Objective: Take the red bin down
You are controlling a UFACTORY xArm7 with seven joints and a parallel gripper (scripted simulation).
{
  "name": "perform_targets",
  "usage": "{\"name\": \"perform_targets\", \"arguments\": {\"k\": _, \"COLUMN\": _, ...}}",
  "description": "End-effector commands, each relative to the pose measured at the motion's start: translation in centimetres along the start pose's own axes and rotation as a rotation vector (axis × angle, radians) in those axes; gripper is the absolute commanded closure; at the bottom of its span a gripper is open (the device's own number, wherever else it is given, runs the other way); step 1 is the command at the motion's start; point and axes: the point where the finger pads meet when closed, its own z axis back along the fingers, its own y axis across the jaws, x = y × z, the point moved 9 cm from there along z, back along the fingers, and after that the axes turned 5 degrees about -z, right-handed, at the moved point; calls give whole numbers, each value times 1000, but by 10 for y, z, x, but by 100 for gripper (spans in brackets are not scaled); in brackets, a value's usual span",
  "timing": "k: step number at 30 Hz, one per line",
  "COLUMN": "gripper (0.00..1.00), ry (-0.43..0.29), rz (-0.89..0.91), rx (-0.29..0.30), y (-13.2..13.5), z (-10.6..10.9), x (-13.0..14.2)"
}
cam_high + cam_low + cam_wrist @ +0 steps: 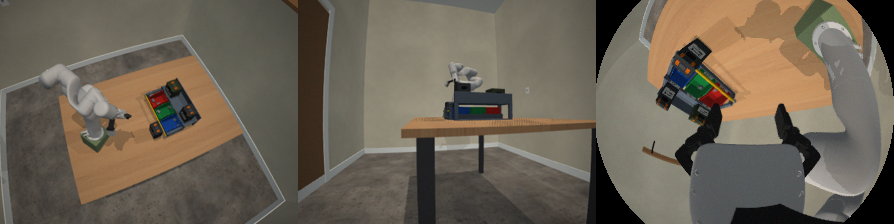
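The red open bin point(158, 98) point(493, 111) point(714, 95) sits in the grey shelf point(179, 103) point(483, 98) point(683, 101) at one end of the row, with small grey parts inside. The green bin point(166, 112) point(477, 111) point(694, 89) is beside it, and the blue bin point(170, 125) point(464, 111) point(678, 76) is at the other end. A yellow strip point(156, 115) point(715, 86) runs along their open fronts. My gripper point(121, 124) point(748, 110) is open and empty, above the table point(130, 163) point(408, 133) between the arm's base and the shelf, well away from the bins.
A black box point(156, 129) point(696, 52) stands before the blue bin's end of the shelf. Another black box point(187, 112) point(463, 87) point(667, 96) and a dark green box point(174, 88) point(495, 91) point(699, 114) stand on the shelf's upper deck.
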Motion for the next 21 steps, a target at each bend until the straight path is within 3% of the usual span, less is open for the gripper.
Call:
{"name": "perform_targets", "arguments": {"k": 1, "gripper": 0, "ry": -4, "rz": -253, "rx": -48, "y": 0, "z": 2, "x": 2}}
{"name": "perform_targets", "arguments": {"k": 2, "gripper": 0, "ry": -4, "rz": -253, "rx": -48, "y": 0, "z": 2, "x": 2}}
{"name": "perform_targets", "arguments": {"k": 3, "gripper": 0, "ry": 0, "rz": -50, "rx": -12, "y": 0, "z": 1, "x": 0}}
{"name": "perform_targets", "arguments": {"k": 7, "gripper": 0, "ry": -4, "rz": -255, "rx": -48, "y": 0, "z": 2, "x": 2}}
{"name": "perform_targets", "arguments": {"k": 19, "gripper": 0, "ry": -4, "rz": -255, "rx": -48, "y": 0, "z": 2, "x": 2}}
{"name": "perform_targets", "arguments": {"k": 20, "gripper": 0, "ry": 0, "rz": -52, "rx": -12, "y": 0, "z": 1, "x": 1}}
{"name": "perform_targets", "arguments": {"k": 21, "gripper": 0, "ry": -1, "rz": -103, "rx": -21, "y": 0, "z": 1, "x": 1}}
